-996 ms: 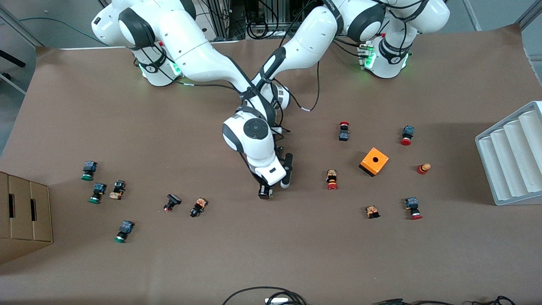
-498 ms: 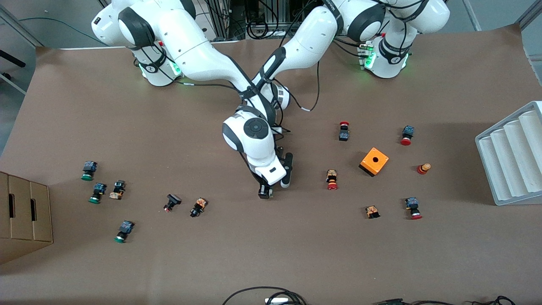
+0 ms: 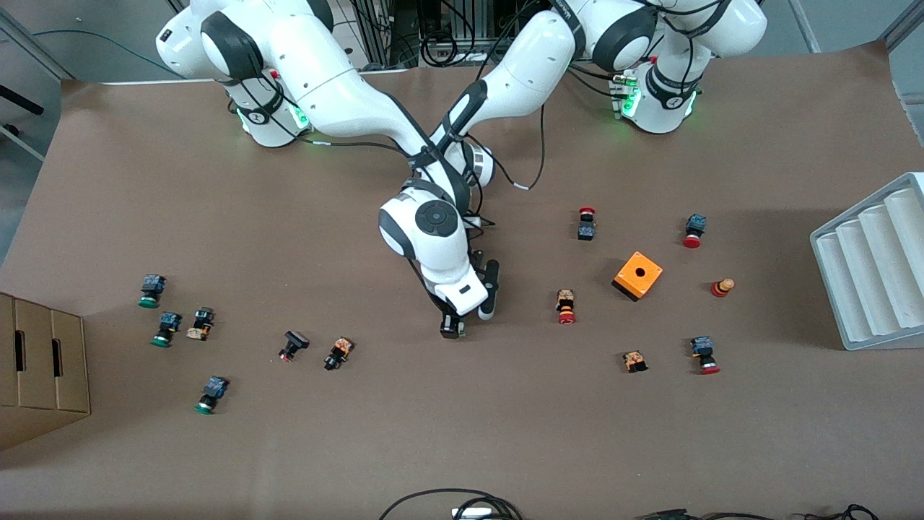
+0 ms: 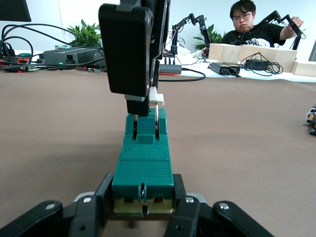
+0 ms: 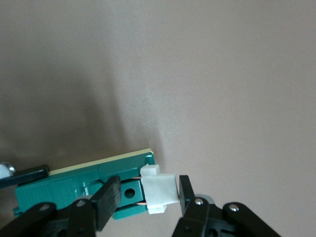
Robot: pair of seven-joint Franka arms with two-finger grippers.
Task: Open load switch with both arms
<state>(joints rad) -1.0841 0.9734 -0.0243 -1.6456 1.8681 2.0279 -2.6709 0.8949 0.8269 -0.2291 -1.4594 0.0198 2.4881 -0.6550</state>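
The load switch (image 4: pixel 143 168), a narrow dark-green block, is held low over the middle of the table. My left gripper (image 4: pixel 143 196) is shut on one end of it, one finger against each side. At the switch's end nearer the front camera my right gripper (image 5: pixel 148 190) comes down from above. Its fingers stand on either side of the white piece (image 5: pixel 159 190), which sits slightly out from the green body (image 5: pixel 74 190) on two thin copper pins. In the front view the right gripper (image 3: pixel 452 328) shows below the right arm's hand, which hides the left gripper and the switch.
Small red and green push buttons (image 3: pixel 566 306) lie scattered toward both ends of the table. An orange box with a hole (image 3: pixel 638 274) stands toward the left arm's end, with a white ribbed tray (image 3: pixel 873 267) at that table edge. A cardboard box (image 3: pixel 43 361) sits at the right arm's end.
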